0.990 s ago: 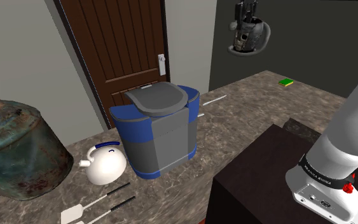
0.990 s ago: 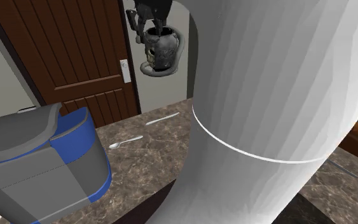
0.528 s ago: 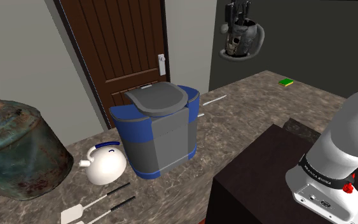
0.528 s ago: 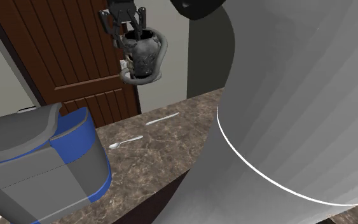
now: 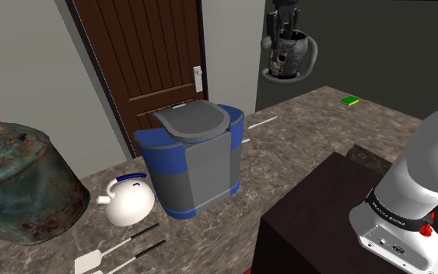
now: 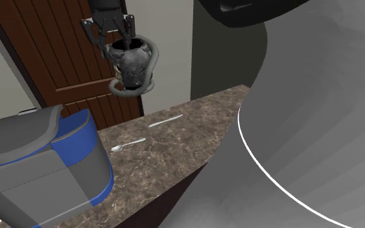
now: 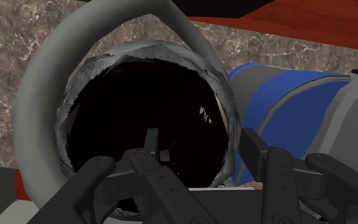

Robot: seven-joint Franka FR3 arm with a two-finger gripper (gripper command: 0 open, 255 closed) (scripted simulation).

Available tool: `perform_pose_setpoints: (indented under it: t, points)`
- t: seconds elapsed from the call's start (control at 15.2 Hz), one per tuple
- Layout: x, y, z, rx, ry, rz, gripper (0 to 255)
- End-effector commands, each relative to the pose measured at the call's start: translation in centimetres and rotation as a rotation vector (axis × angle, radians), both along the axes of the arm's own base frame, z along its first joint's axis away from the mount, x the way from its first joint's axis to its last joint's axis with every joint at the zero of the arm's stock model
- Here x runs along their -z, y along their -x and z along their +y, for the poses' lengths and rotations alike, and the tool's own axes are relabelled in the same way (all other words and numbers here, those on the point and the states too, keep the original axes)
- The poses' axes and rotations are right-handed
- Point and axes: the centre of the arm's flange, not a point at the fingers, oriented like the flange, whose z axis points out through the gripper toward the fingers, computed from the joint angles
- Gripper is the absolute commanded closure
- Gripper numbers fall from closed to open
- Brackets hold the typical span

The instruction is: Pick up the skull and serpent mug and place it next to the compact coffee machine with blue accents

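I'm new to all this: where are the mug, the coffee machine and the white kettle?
skull mug (image 6: 134,65), second exterior view, on its grey body.
coffee machine (image 5: 209,163), shoulder view, on its grey front.
white kettle (image 5: 129,204), shoulder view, on its round body.

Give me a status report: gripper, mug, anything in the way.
Gripper shut on skull mug rim. Mug upright, aloft above the counter. Blue-grey coffee machine below; two spoons lie on counter beside it.

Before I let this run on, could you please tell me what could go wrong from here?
The end effector grips the mug only at its rim, high above the counter, so it may slip or tilt. A spoon lies near the coffee machine, and the mug could land on it.
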Motion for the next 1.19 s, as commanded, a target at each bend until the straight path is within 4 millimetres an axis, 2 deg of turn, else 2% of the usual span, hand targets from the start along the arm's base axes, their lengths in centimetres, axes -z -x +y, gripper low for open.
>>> perform_pose_setpoints:
  t: [0.0, 1.12]
  points:
    - [1.0, 0.0, 0.0, 0.000, 0.000, -0.003, 255]
    - [10.0, 0.0, 0.0, 0.000, 0.000, -0.003, 255]
